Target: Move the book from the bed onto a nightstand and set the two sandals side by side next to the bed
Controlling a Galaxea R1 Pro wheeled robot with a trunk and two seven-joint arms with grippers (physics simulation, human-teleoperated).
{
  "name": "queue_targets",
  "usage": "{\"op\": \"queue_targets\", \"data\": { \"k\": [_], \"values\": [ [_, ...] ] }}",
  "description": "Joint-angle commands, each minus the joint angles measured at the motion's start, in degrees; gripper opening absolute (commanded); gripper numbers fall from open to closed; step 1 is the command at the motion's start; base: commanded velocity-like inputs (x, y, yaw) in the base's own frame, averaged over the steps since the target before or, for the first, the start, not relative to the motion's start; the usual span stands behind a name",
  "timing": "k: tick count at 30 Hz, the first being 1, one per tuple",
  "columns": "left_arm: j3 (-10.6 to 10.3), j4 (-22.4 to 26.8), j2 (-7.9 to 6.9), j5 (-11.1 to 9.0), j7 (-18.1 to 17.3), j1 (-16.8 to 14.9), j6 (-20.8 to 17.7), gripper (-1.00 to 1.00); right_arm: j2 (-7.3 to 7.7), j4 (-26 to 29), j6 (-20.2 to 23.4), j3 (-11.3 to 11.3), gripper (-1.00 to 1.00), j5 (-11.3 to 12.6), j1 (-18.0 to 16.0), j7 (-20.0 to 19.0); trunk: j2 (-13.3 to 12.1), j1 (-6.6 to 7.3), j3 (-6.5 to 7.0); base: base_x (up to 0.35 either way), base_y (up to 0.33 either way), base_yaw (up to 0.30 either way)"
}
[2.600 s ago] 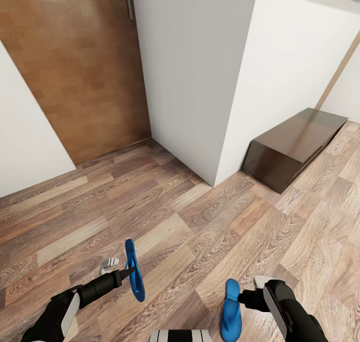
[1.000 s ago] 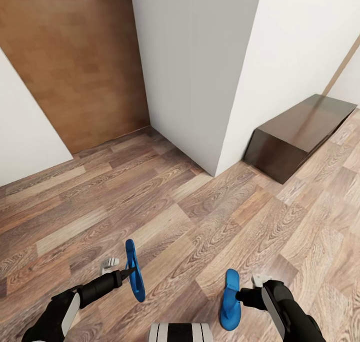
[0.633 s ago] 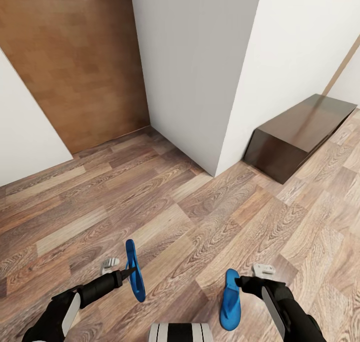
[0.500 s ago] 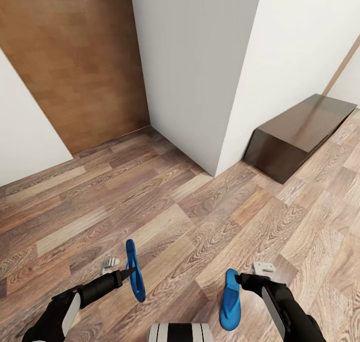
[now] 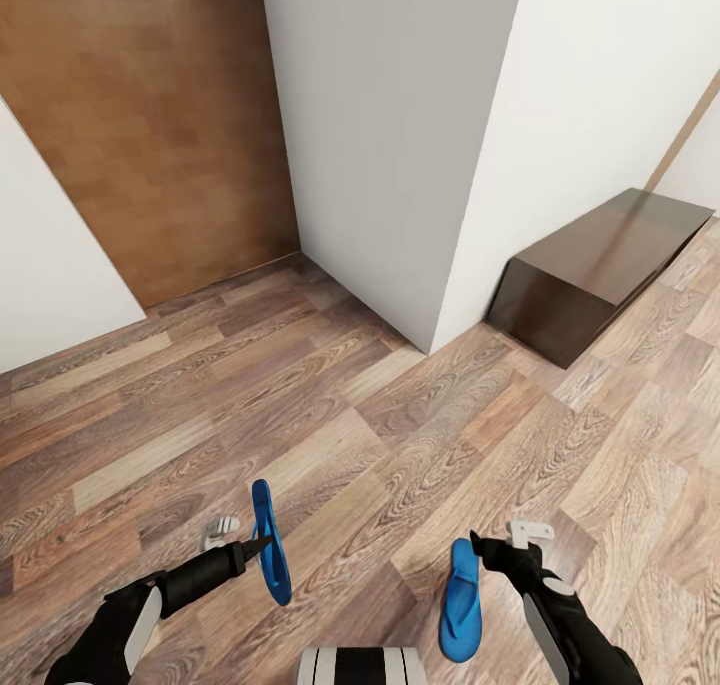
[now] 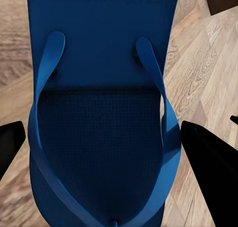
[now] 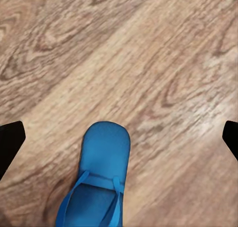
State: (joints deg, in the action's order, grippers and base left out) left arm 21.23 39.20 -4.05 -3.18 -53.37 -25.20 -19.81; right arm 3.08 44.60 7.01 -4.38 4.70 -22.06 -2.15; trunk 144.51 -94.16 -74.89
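A: Where are the sandals to be found?

B: One bright blue foam flip-flop sandal with thin thong straps (image 5: 268, 550) is seen at the lower left of the head view. It is stood on its edge above the brown wood-plank floor (image 5: 400, 435) and pinched across the sole by the left end effector (image 6: 106, 155). The second blue flip-flop (image 5: 461, 605) is seen at the lower right, laid flat on the floor with its straps up. The right end effector (image 5: 505, 540) is spread wide over one end of it, and nothing is held between its fingers.

A: How is the handling judged?

B: Each sandal is judged to be light, soft and easily bent. A hold across the two edges of the sole, near mid-length, is thought the firmest. The straps are judged too thin and floppy to be relied on. The flat one would have to be taken by its thin edge, where a slip could be expected.

A: Can any brand or writing be read?

B: None can be made out. The soles are seen as plain blue, and a fine dotted texture is shown in the left wrist view.
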Motion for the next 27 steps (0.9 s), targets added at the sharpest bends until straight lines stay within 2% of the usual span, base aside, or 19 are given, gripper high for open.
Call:
{"op": "queue_targets", "data": {
  "k": [1, 27],
  "values": [
    [0.1, 0.0, 0.01, -0.3, -0.2, 0.0, -0.6, -1.00, -0.01, 0.0, 0.2, -0.1, 1.00, 0.5, 0.0, -0.2, 0.0, 0.01, -0.04, 0.000, 0.000, 0.000],
    [0.0, 0.0, 0.11, -0.2, -0.2, 0.0, -0.6, -1.00, -0.10, -0.3, 0.0, 0.0, 1.00, 0.5, 0.0, -0.1, 0.3, -0.63, -5.58, 0.000, 0.000, 0.000]
  ]
}}
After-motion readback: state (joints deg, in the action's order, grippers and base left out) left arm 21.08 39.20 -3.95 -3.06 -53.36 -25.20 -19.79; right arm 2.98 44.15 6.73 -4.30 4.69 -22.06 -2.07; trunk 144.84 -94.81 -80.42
